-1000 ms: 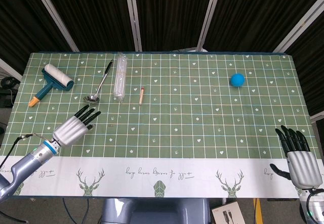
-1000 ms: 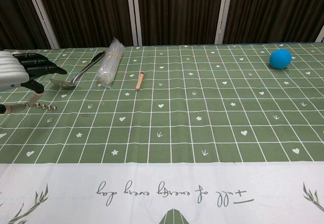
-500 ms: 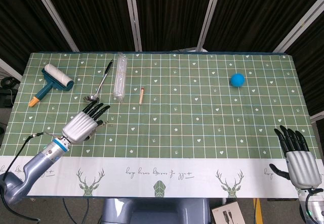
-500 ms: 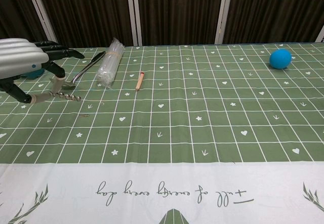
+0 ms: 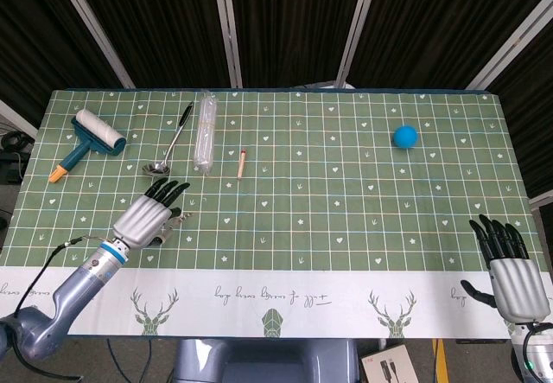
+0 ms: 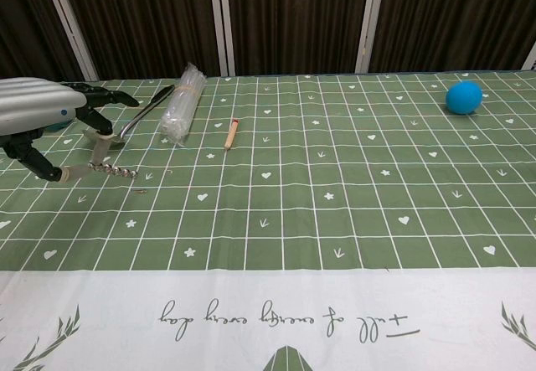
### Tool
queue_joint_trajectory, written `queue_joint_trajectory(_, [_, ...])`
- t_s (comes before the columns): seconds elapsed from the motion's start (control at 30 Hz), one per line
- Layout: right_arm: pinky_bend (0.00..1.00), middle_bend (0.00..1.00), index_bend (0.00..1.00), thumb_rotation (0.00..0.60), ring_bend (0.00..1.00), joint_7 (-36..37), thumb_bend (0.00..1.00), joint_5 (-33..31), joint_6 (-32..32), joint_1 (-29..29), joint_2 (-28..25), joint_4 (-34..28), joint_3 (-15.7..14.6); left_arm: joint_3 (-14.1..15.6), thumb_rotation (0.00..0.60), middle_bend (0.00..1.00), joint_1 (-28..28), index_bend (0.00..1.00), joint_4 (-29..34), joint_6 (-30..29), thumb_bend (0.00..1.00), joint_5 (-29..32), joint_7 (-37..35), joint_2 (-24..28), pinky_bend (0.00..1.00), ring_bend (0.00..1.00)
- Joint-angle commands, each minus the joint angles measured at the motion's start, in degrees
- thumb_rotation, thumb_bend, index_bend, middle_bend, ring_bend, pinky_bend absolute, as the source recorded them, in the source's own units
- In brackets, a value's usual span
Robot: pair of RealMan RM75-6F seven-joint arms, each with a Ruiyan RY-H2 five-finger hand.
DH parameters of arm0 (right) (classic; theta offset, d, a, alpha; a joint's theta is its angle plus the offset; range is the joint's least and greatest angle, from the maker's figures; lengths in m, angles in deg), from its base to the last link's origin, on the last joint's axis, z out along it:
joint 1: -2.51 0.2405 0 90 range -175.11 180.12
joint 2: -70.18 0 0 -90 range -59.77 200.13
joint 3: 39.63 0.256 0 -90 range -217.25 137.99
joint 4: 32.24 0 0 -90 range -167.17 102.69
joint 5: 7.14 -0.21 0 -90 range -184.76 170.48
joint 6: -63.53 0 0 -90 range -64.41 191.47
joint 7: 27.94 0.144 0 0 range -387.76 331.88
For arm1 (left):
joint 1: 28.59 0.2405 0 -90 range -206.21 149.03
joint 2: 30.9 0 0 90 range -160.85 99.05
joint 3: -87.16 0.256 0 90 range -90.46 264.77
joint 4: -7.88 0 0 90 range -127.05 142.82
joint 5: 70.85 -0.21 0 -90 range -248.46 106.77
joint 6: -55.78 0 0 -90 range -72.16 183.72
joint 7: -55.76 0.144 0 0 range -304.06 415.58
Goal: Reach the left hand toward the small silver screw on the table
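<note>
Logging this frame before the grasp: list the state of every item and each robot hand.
Left robot hand, fingers spread, over the table short of the screw; spiral piece at its thumb, grip unclear.
Right robot hand, open, holds nothing.
Screw, lying loose, untouched.
Plastic bag, lying flat.
Ladle, lying flat.
Ball, at rest.

1. The green checked cloth table cover (image 5: 346, 201) looked matt.
2. The long silver metal ladle (image 5: 170, 145) shone glossy.
3. The clear crinkled plastic bag (image 5: 204, 130) gleamed.
4. The blue ball (image 5: 405, 136) looked matt.
</note>
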Motion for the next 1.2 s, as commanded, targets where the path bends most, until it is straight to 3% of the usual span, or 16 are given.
queue_joint_trajectory(0.03, [0.05, 0.00, 0.00, 0.600, 0.00, -0.13, 0.05, 0.18, 0.07, 0.10, 0.07, -0.04, -0.05, 0.02, 0.600, 0.00, 0.45, 0.63, 0.44, 0.38, 0.41, 1.58, 1.29, 0.54, 0.00, 0.00])
queue_joint_trajectory(1.2, [0.05, 0.00, 0.00, 0.600, 0.00, -0.28, 0.05, 0.27, 0.23, 0.23, 0.16, -0.24, -0.19, 0.03, 0.600, 0.00, 0.48, 0.63, -3.24, 0.70, 0.41, 2.89, 2.50, -2.46, 0.00, 0.00])
